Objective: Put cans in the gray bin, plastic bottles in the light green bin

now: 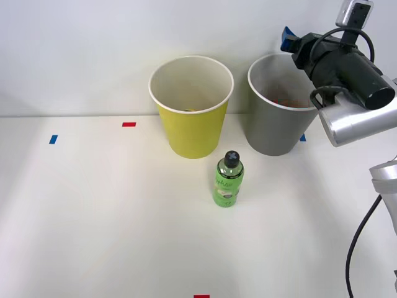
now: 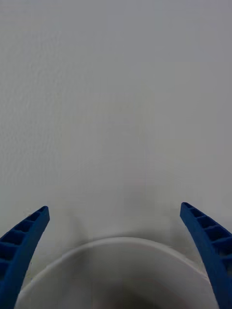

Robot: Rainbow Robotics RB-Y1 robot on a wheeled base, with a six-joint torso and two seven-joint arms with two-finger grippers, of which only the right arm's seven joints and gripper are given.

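The right gripper (image 2: 116,256) hung spread wide and empty above the gray bin (image 1: 273,133), its blue fingers (image 2: 21,246) straddling the white rim, which suggested a drop pose. Something red, probably the can (image 1: 286,99), lay inside that bin. The green plastic bottle (image 1: 228,180) stood upright on the table, nearer than both bins, just right of the light green bin (image 1: 191,133), awaiting pickup.

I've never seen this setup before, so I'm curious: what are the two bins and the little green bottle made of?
The yellow-green bin and the gray bin look like smooth, matte plastic, judging by their thin white rims and even, seamless walls, though coated paper is possible. The green bottle looks like glossy plastic, with bright highlights, a dark screw cap and a pale label.
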